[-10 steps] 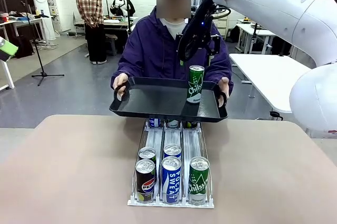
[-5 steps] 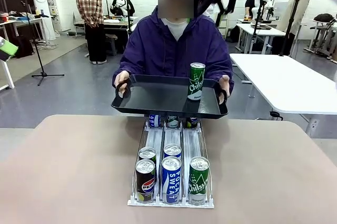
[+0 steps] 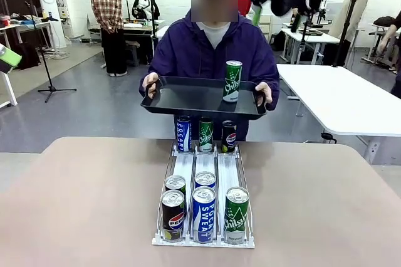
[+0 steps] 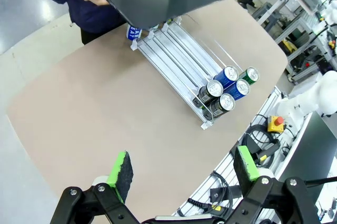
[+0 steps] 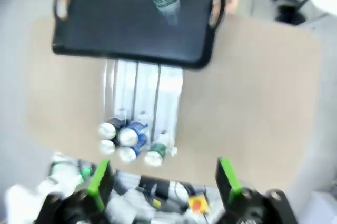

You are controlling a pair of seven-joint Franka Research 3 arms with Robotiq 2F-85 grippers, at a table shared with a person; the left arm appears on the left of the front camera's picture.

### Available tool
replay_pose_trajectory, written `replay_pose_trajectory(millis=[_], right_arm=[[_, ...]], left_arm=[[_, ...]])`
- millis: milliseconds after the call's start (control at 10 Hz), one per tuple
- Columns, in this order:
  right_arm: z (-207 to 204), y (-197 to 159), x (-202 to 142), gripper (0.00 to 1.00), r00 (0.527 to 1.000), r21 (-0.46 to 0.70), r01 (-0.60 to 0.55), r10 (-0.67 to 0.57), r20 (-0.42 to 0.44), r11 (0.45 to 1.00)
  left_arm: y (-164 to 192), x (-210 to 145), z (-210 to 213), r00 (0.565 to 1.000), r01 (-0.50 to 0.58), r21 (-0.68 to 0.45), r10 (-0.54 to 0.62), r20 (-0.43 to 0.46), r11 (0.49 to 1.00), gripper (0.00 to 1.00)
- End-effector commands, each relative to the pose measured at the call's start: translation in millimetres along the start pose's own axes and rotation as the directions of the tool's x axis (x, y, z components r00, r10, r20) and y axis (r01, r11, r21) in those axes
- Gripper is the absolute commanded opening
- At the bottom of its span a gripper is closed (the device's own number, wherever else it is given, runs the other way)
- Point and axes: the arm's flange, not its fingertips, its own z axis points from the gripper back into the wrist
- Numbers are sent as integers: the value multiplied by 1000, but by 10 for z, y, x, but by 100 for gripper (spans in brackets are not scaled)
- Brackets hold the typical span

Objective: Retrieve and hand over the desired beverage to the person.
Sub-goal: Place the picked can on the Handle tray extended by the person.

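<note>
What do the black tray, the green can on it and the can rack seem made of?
black tray: probably semi-gloss plastic; soft reflections show.
green can: metal, printed, shiny silver top.
rack: pale glossy lanes, plastic or metal, unclear.

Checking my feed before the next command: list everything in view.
Table: one, tan, foreground.
Rack: one, white, mid-table.
Near cans: five, black, blue, green, rack's near end.
Far cans: three, blue, green, black, rack's far end.
Tray: one, black, held above rack's far end.
Tray can: one, green, upright on tray.
Person: one, purple jacket, holding tray.
Hands: two, on tray's handles.
Left end effector: one, open, above table.
Right end effector: one, open, raised high.
</note>
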Motion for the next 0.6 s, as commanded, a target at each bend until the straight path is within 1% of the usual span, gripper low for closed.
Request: replay_pose_trajectory(millis=[0, 100, 300, 500], right_arm=[[-703, -532, -966, 100, 999, 20, -15, 14, 37, 1000], [-673, -668, -935, 100, 1000, 11, -3, 3, 25, 1000], [-621, -828, -896, 100, 999, 29, -32, 32, 4, 999], [-628, -941, -822, 100, 999, 29, -31, 32, -18, 999]], left_arm=[[8, -1, 20, 1000, 13, -7, -13, 6, 1000, 100], [8, -1, 20, 1000, 13, -7, -13, 6, 1000, 100], [8, -1, 20, 1000, 13, -7, -13, 6, 1000, 100], [8, -1, 20, 1000, 13, -7, -13, 6, 1000, 100]])
